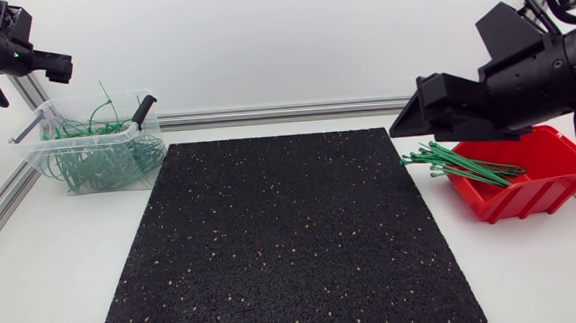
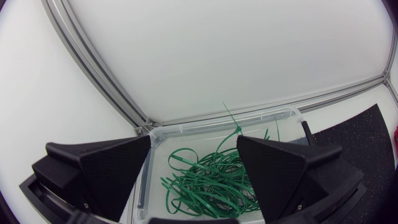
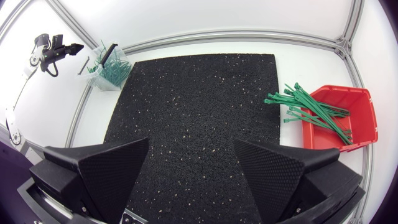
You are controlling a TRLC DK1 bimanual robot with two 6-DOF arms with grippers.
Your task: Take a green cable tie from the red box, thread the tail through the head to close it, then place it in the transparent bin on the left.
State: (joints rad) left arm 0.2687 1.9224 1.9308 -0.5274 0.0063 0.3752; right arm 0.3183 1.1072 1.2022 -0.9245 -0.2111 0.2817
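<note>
The step in hand looks like the last one, with the tie in the bin and the arms drawing back. The right tool hangs above the right side of the worktop with its two black wedge fingers well apart and nothing between them, near the red plastic open-fronted box at the worktop's right edge. The straight green plastic cable ties lie in that box as a fanned sheaf. Their ends jut over its open front toward the black speckled rubber mat. To do a pick well, I would choose a tie at the outside of the fan, where its end stands clear of its neighbours. The fingers should come down on either side of that single strip and close only when no second strip sits between them. A grip near one end would leave the rest free for threading, and a slow lift should let tangled neighbours drop away. The left tool, also spread wide and empty, hangs above the clear plastic bin at the far left, well apart from the box. Counted: one red box, one bin, one mat, two tools. The straight ties number roughly a dozen but overlap too much for an exact count. The looped green ties heaped in the bin are too tangled to count.
</note>
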